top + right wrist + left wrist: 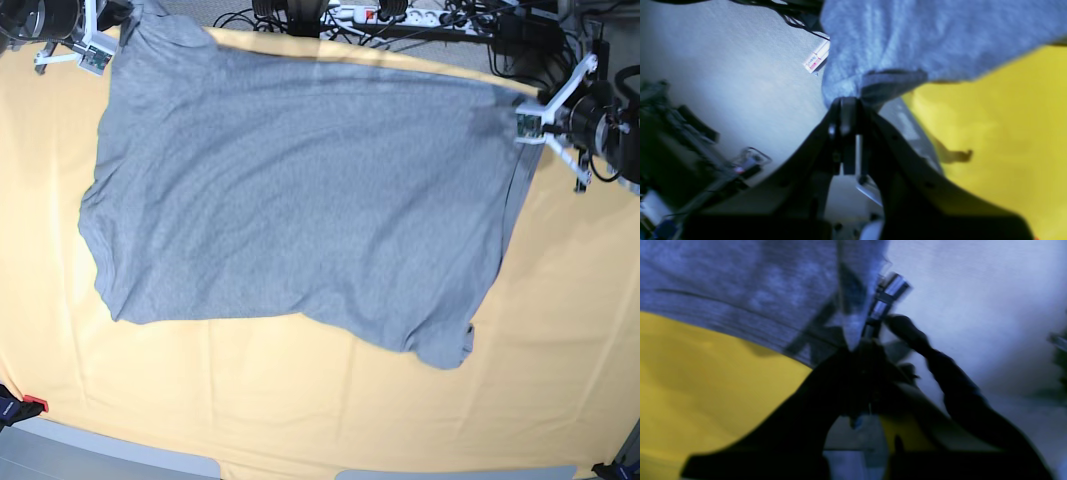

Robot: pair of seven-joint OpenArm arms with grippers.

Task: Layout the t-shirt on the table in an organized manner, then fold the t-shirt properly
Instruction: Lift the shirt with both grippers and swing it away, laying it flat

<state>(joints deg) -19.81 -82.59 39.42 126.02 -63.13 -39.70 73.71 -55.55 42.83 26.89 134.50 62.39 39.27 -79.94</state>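
The heather-grey t-shirt (pixel 300 200) is stretched wide over the pale yellow-orange table (pixel 300 410), plain side showing, its lower edge and a sleeve (pixel 445 345) lying toward the front. My right gripper (pixel 125 35) is shut on the shirt's far left corner; the right wrist view shows its closed fingers (pixel 848 106) pinching a grey fabric edge (pixel 893 80). My left gripper (pixel 522 118) is shut on the far right corner. The blurred left wrist view shows its gripper (pixel 853 348) clamped on the cloth (pixel 740 290), with dark shadows falling across it.
Cables and a power strip (pixel 390 15) run along the table's back edge. A small red-tipped object (pixel 30 404) sits at the front left corner. Beyond the table edge, the right wrist view shows grey floor with a white strip (pixel 816 60) and dark equipment (pixel 673 140).
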